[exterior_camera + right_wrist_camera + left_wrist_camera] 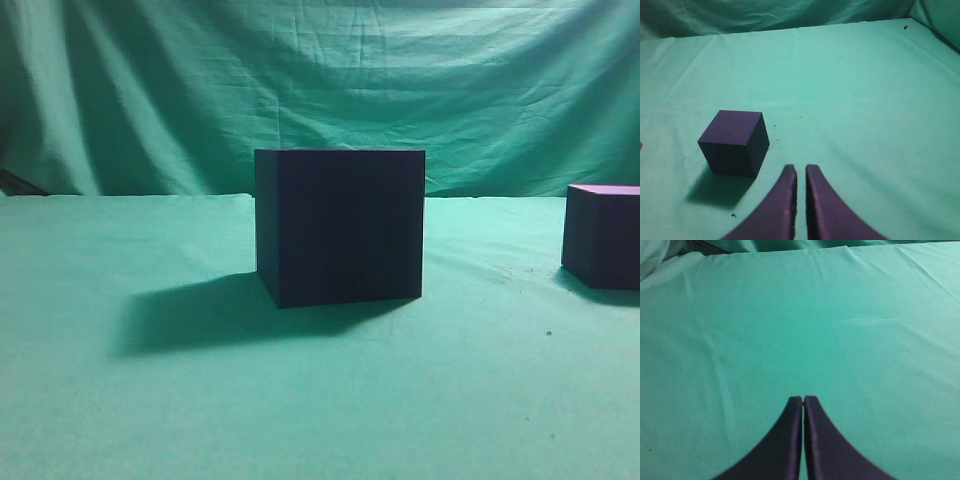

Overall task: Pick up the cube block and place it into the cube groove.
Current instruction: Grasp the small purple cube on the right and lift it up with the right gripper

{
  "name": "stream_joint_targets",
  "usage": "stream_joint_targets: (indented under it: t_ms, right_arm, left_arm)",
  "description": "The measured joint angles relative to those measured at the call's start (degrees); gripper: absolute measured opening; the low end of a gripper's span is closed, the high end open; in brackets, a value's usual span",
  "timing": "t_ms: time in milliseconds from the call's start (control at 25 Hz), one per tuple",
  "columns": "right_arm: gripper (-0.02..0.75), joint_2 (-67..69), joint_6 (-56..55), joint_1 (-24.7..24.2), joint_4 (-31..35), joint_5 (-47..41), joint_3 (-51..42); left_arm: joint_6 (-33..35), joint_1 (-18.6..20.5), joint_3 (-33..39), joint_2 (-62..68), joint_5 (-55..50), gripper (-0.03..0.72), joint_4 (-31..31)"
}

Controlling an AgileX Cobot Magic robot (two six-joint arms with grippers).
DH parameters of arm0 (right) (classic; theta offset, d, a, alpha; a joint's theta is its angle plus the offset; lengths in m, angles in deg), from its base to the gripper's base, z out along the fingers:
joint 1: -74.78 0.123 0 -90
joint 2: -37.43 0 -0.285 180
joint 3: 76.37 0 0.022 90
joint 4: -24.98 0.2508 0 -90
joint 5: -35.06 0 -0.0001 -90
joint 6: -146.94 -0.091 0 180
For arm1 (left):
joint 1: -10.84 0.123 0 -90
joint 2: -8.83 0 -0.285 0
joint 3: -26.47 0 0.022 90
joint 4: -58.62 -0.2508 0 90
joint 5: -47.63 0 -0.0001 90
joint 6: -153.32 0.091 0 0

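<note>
The cube groove (340, 225), a large near-black box, stands on the green cloth in the middle of the exterior view. The cube block (603, 236), small and dark purple with a lighter top, sits at the right edge of that view. It also shows in the right wrist view (733, 143), up and to the left of my right gripper (800, 170), which is shut and empty, apart from the block. My left gripper (803, 400) is shut and empty over bare cloth. Neither gripper shows in the exterior view.
A green cloth (200, 400) covers the table and a green backdrop (300, 80) hangs behind it. A few dark specks (733, 215) lie on the cloth near the block.
</note>
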Motion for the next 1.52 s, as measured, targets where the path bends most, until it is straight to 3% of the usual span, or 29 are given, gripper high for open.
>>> stream_joint_targets:
  t_ms: [1160, 1520]
  right_arm:
    - [0.0, 0.0, 0.0, 0.0, -0.11, 0.75, 0.0]
    - [0.0, 0.0, -1.89, 0.0, 3.86, 24.67, -0.1]
  left_arm:
    - [0.0, 0.0, 0.0, 0.0, 0.0, 0.0, 0.0]
    - [0.0, 0.0, 0.0, 0.0, 0.0, 0.0, 0.0]
